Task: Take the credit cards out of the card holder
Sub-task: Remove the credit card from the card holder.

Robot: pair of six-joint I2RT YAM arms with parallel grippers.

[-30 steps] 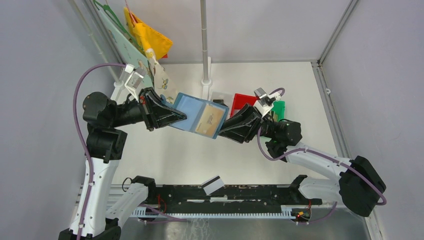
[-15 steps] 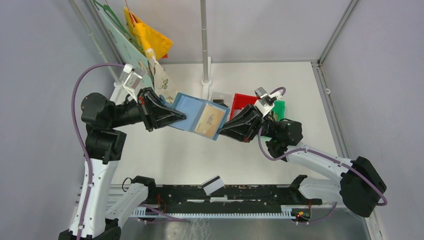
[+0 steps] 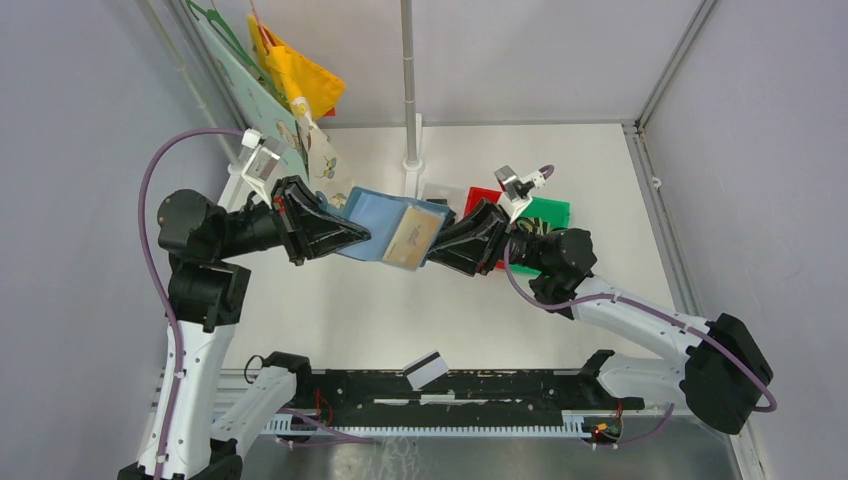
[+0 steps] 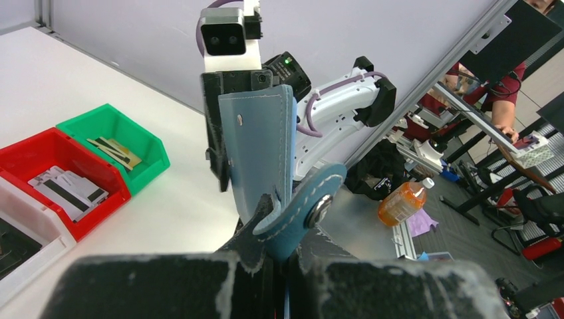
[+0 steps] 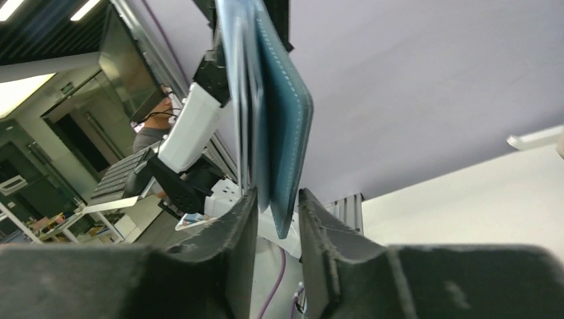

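Holding card holder aloft: left jaws clamping its 9 o'clock edge, right jaws straddling 3 o'clock, grip unclear. Card likely stiff, slick; pinch its edge.

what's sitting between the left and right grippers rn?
The open teal card holder, held aloft: left gripper pinches one end, right gripper straddles the other end with its fingers. The top view shows it.
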